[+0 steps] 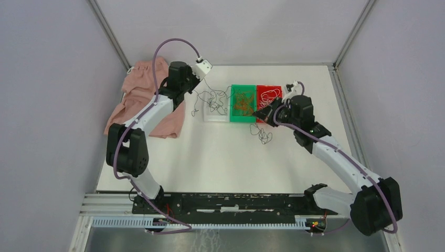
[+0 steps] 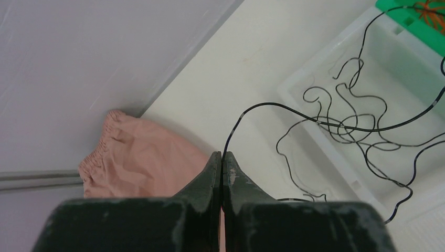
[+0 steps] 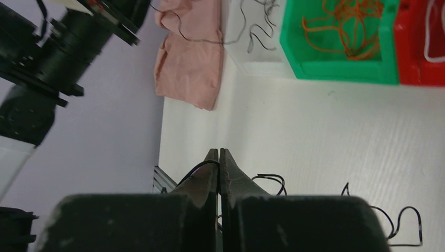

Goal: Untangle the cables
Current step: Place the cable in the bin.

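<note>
Currently, the left gripper [image 2: 221,155] is hanging over the far-left part of the flat white table [image 1: 220,157]. Its two dark fingers are pressing tightly together and pinching a thin black cable strand [image 2: 262,104] at their tips. That strand is arching away from the fingertips and running into a curly tangle of black cables [image 2: 357,126]. The tangle is lying partly inside a shallow white plastic tray [image 1: 215,118] and partly spilling over its near rim onto the table. A crumpled pink cloth [image 2: 141,163] is lying just beside the left gripper, against the wall corner.

Next to the white tray, a green plastic bin [image 3: 336,68] is holding a clump of orange-red wiry cables [image 3: 341,21]. Touching its other side, a red plastic bin [image 3: 420,68] is holding looped white cables [image 1: 269,95].

The right gripper [image 3: 219,152] is hovering high over the table, just in front of the green and red bins. Its fingers are squeezing together with no gap, and a black strand is curving up into their tips. A loose squiggly black cable [image 1: 264,135] is hanging from the fingertips of this gripper, apart from the bins.
</note>
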`<move>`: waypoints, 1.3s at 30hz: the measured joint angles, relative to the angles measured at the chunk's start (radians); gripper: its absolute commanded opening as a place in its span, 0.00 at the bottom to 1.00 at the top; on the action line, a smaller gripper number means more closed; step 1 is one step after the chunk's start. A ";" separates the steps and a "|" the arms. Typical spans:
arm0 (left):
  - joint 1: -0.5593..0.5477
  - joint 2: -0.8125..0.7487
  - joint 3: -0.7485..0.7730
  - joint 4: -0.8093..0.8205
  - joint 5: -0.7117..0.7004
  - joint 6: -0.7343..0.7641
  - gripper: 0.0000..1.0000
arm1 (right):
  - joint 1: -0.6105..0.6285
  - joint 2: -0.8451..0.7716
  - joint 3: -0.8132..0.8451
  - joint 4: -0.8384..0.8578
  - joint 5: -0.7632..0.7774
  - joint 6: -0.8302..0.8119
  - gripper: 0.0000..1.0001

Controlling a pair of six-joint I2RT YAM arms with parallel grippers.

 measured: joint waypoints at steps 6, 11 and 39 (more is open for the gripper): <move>0.037 -0.069 -0.079 -0.015 -0.001 0.000 0.03 | 0.017 0.248 0.264 0.105 0.012 0.043 0.00; 0.040 -0.110 -0.084 -0.021 0.000 0.000 0.03 | 0.074 0.508 0.550 0.145 0.052 0.068 0.00; 0.032 -0.219 -0.092 -0.082 0.184 -0.032 0.03 | 0.265 1.135 1.040 -0.180 0.396 -0.184 0.44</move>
